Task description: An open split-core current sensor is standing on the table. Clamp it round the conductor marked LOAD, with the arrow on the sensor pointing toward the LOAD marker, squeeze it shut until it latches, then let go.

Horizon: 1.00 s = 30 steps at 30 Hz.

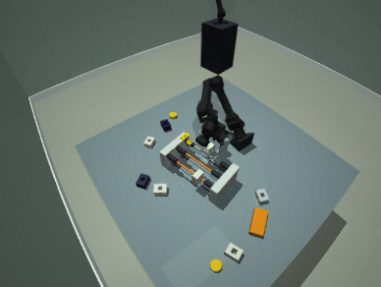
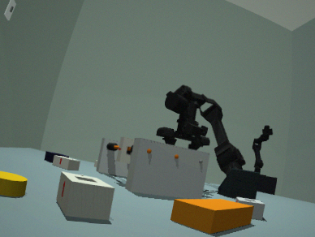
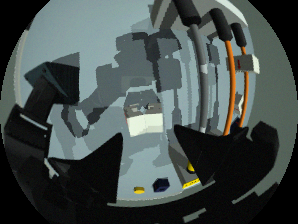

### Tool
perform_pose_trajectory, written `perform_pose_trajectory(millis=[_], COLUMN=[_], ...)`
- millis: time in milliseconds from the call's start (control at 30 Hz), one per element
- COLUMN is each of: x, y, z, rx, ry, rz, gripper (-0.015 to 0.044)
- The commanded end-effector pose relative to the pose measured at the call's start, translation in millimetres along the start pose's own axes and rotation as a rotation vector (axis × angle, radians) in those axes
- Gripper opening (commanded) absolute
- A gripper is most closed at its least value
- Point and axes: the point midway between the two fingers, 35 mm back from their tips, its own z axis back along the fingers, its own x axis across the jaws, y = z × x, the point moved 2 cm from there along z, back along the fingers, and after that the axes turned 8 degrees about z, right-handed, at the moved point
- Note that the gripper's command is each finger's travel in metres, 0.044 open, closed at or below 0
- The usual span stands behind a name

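Observation:
The white split-core sensor (image 1: 212,149) (image 3: 143,123) stands on the mat beside the far edge of the conductor fixture (image 1: 227,180) (image 2: 166,172). The fixture holds several parallel conductors between two white end blocks, two orange ones (image 1: 196,162) (image 3: 230,90) and a grey one. A yellow marker (image 1: 184,136) sits at the fixture's far-left end; I cannot read its label. My gripper (image 1: 212,142) (image 2: 183,141) (image 3: 148,132) is open and points down over the sensor. In the wrist view the sensor lies between the two dark fingers, with a gap on each side.
A small white block (image 1: 197,174) (image 3: 246,63) sits on the conductors. Loose white blocks (image 1: 160,189) (image 2: 84,196), navy blocks (image 1: 142,180), yellow discs (image 1: 215,265) (image 2: 12,183) and an orange slab (image 1: 258,222) (image 2: 211,214) lie around the mat. The arm's base (image 1: 243,142) stands behind the fixture.

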Motion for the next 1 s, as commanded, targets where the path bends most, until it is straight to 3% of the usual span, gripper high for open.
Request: perform_pose_trajectory(millis=[0,533,967], x=[0.0,1.9,1.3], y=[0.7,1.6,0.8], z=[-7.2,-31.9,-27.4], rx=[0.004,0.008,0.003], ry=[0.001,0.000,-0.001], rz=[0.004,0.003,0.000], gripper=[0.0320,0.0320,0.0233])
